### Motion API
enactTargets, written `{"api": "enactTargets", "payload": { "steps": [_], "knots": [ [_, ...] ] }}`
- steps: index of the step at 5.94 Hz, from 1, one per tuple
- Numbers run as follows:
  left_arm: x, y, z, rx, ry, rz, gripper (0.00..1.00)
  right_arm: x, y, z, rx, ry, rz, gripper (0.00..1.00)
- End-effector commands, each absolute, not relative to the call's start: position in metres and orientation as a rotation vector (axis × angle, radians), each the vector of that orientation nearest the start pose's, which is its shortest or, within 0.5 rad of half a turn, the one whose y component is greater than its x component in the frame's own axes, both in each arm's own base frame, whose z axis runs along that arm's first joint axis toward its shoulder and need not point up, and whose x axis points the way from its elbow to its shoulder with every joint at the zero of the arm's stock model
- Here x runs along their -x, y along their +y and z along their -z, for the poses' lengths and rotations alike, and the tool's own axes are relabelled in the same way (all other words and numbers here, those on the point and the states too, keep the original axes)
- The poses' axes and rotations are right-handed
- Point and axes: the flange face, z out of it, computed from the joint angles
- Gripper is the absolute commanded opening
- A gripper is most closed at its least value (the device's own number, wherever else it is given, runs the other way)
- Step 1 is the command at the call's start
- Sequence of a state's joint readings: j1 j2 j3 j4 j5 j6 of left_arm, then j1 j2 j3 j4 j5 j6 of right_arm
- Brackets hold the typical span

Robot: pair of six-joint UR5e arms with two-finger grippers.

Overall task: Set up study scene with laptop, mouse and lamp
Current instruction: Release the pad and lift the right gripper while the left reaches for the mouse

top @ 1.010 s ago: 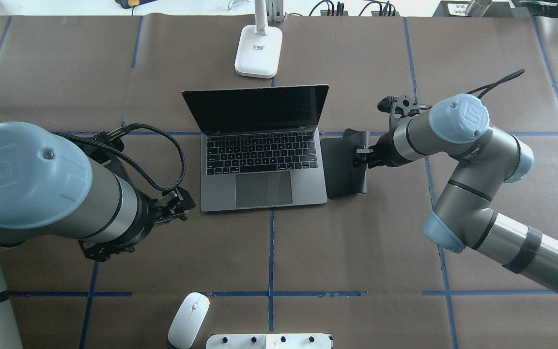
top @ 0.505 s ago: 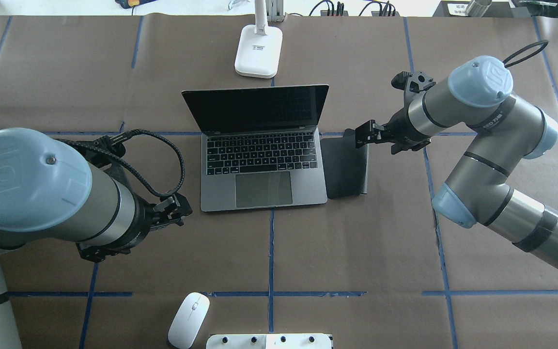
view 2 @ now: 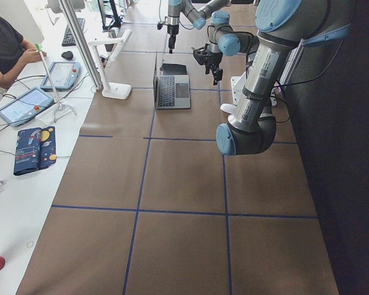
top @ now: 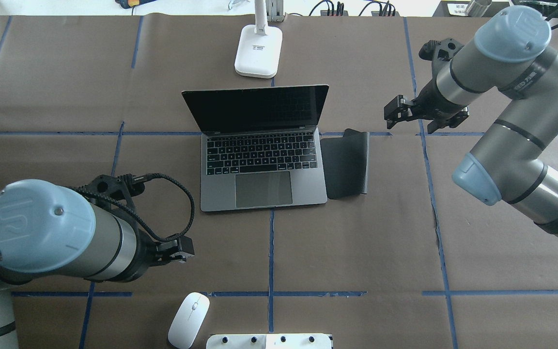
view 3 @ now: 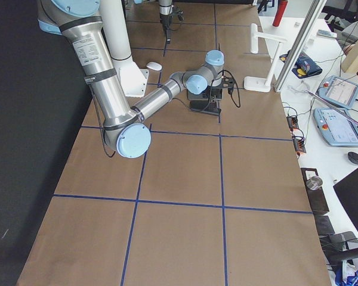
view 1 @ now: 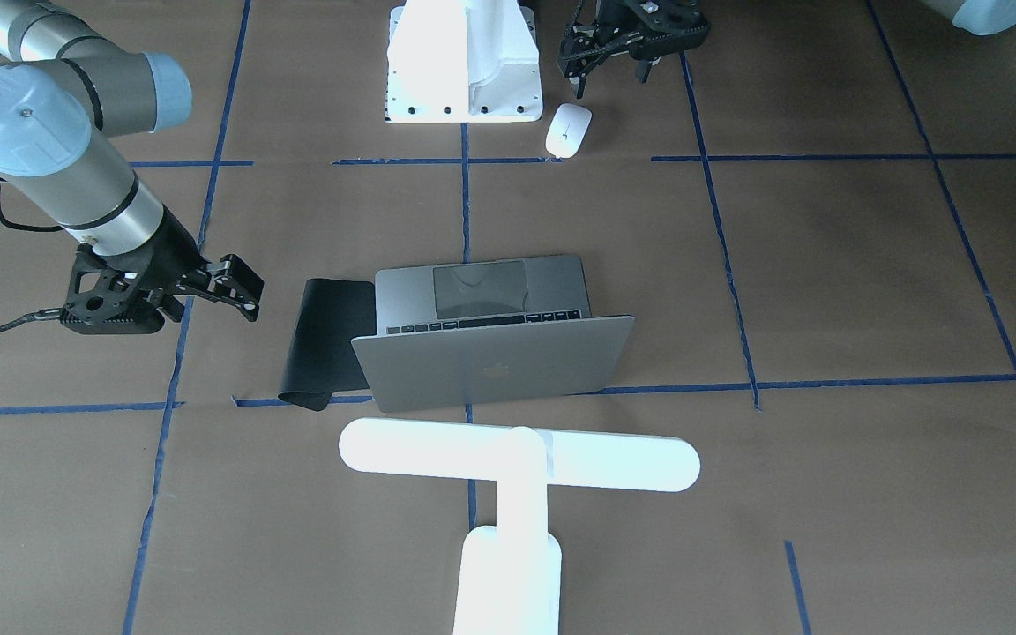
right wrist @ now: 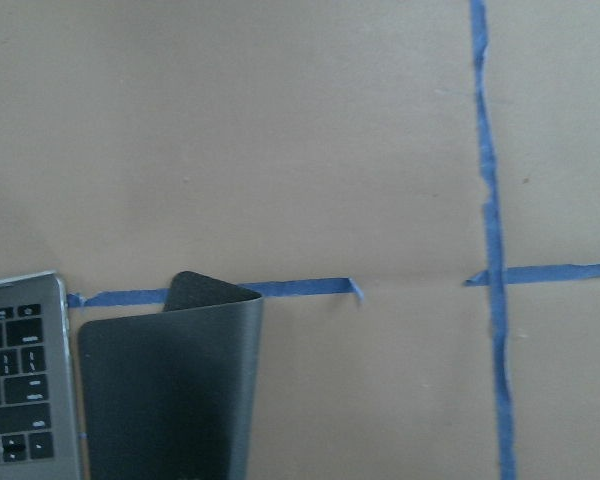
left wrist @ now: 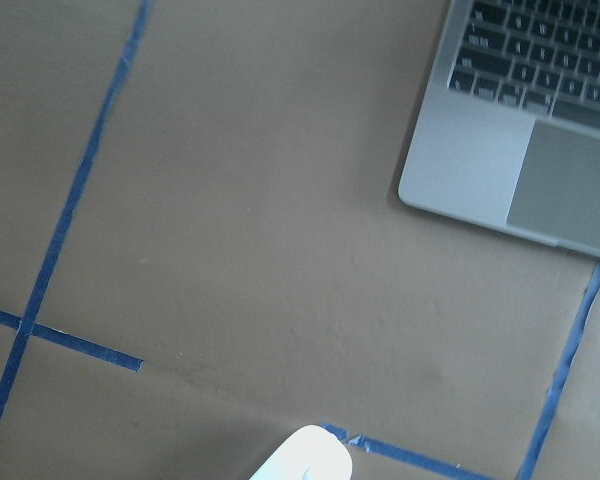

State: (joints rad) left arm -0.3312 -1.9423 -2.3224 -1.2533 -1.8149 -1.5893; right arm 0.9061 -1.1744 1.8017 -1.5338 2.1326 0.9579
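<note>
Laptop (top: 263, 165), one, lies open between the claws, well apart from both. One mouse (top: 188, 320) sits near the left gripper (top: 187, 248), which is open and empty. The right gripper (top: 390, 111) hangs released near the curled edge of one mat (top: 344, 167). One lamp (top: 258, 48) stands beyond.

- mouse (left wrist: 302, 455): bottom edge of my left wrist view cuts it.
- lamp (top: 258, 48): bar lost past overhead's top edge.
- my left gripper (top: 186, 248): jaws wide open.
</note>
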Motion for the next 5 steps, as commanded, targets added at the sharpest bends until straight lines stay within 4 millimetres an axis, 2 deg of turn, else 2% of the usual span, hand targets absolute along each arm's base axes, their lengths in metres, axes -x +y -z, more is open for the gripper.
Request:
{"api": "enactTargets", "payload": {
  "steps": [1,2,3,4,5],
  "knots": [
    [-0.458,-0.223,-0.234,0.079,0.823,0.123,1.00,0.247,-0.538,-0.328,-0.080,-0.747,0.016,1.00],
    [-0.474,-0.210,-0.242,0.082,0.809,0.096,1.00,0.217,-0.541,-0.343,-0.094,-0.732,0.037,1.00],
    [-0.481,-0.208,-0.249,0.085,0.790,0.092,1.00,0.182,-0.537,-0.363,-0.091,-0.741,0.045,1.00],
    [-0.495,-0.199,-0.256,0.094,0.783,0.073,1.00,0.145,-0.534,-0.388,-0.100,-0.727,0.065,1.00],
    [-0.513,-0.189,-0.264,0.085,0.813,0.058,1.00,0.124,-0.532,-0.406,-0.101,-0.707,0.096,1.00]
  ]
}}
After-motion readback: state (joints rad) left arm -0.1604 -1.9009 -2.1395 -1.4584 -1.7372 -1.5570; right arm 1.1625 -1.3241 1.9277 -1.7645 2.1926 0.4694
